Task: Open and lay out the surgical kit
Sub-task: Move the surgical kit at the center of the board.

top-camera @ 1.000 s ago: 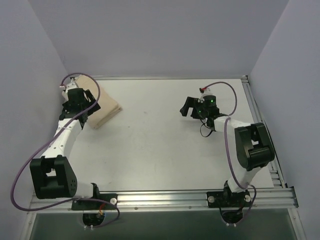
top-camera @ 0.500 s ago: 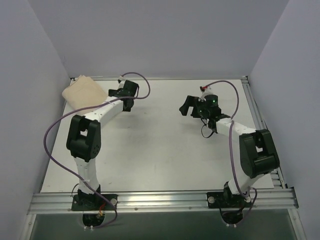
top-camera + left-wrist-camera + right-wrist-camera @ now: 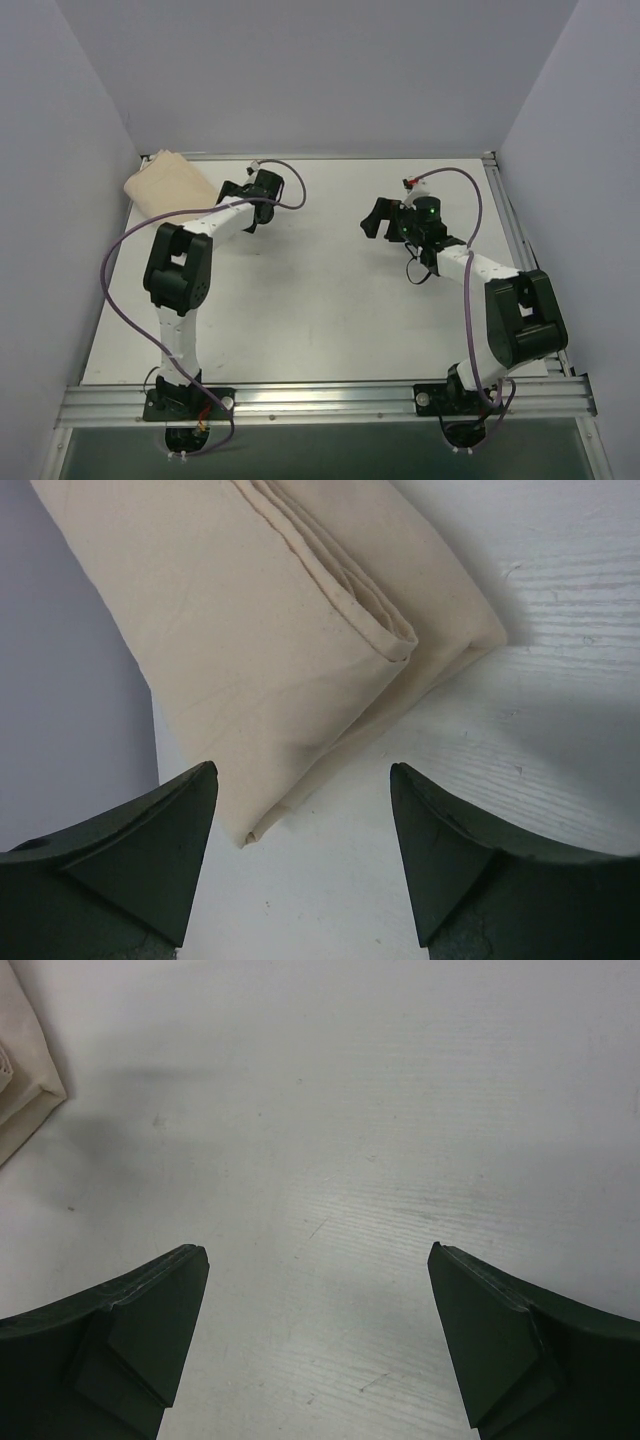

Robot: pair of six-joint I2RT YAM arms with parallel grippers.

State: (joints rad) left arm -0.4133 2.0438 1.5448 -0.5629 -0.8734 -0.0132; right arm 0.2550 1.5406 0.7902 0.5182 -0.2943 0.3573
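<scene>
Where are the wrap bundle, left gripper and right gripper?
wrap bundle [image 3: 168, 186]: top external view, middle of the folded cloth.
left gripper [image 3: 302, 778]: left wrist view, midway between its open fingertips.
right gripper [image 3: 318, 1255]: right wrist view, midway between its open fingertips.

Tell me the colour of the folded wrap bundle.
The bundle is plain beige, unpatterned; best in the left wrist view.

Left arm [image 3: 178, 270] and right arm [image 3: 520, 315]: white links, bulky black joints, a purple cable [image 3: 105, 282] along each. The left pincer [image 3: 302, 780] has dark, wedge-shaped fingers [image 3: 140, 860].
</scene>
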